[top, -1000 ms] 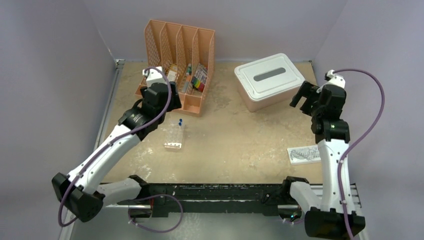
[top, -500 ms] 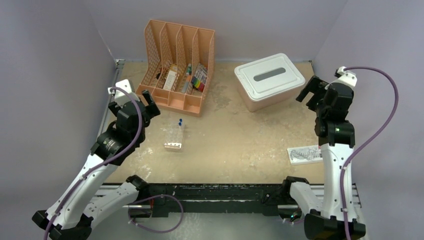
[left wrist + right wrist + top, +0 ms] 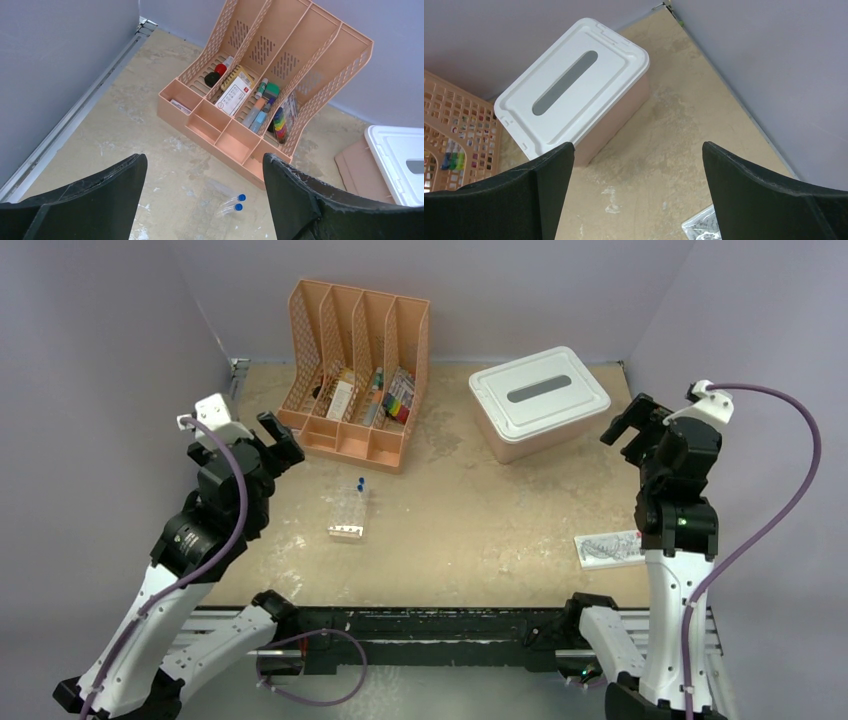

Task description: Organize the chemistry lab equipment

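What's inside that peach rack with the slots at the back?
The peach rack holds a white box, a black round item, blue and orange pens or tubes and a multicoloured set. Whatever lies beneath them is hidden.

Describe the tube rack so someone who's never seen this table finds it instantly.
Find the peach organizer at the back left. On the bare tabletop just in front of it lies the tube rack. It is small and pale, lies alone, and shows two blue caps at its far end.
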{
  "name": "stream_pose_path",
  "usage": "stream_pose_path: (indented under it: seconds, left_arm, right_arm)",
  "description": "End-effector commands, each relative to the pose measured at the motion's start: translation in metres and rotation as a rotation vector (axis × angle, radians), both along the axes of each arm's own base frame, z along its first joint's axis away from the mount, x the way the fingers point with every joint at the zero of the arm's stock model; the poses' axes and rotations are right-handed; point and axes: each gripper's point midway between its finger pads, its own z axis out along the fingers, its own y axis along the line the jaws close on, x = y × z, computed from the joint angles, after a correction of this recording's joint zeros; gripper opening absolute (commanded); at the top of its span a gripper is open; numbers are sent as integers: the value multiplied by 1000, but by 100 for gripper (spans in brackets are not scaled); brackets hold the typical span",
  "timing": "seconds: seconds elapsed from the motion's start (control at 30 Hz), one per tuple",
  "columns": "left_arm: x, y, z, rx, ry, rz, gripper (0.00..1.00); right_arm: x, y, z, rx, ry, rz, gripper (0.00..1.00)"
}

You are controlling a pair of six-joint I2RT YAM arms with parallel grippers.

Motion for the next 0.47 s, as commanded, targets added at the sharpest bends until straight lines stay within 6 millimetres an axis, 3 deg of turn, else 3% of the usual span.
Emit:
stream_pose_path:
  seconds: [0.0,0.43]
  left_arm:
    - [-8,7,21,-40,-54,14,85]
    - [-25,14,25,-69,-70,-9,87]
  right_arm:
    - [-3,-4,15,-5,-48,-27,99]
    - [-3,-3,11,4,-47,-29,99]
